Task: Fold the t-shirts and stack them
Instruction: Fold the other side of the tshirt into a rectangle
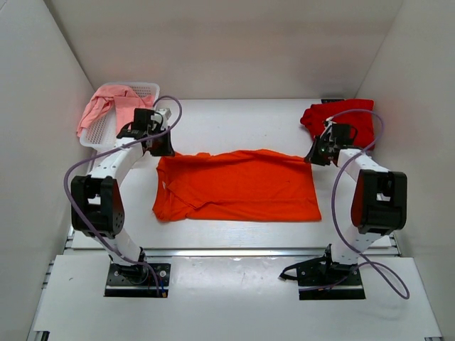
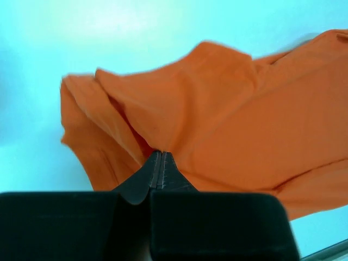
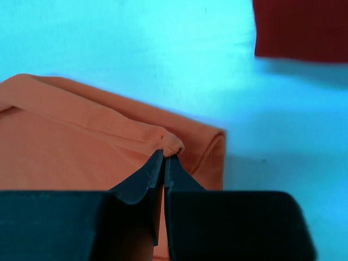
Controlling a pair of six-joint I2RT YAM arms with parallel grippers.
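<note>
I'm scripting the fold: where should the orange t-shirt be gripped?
Its two far corners, one per tool, from above: the orange shirt lies flat and wide, so pinching both ends of the far edge should lift it evenly. The left tool and right tool are shut there now.

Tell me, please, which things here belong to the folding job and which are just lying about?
Job: orange t-shirt, pinched by left pincer and right pincer; red t-shirt; pink t-shirt.
Lying about: white mesh basket, under the pink t-shirt.
</note>
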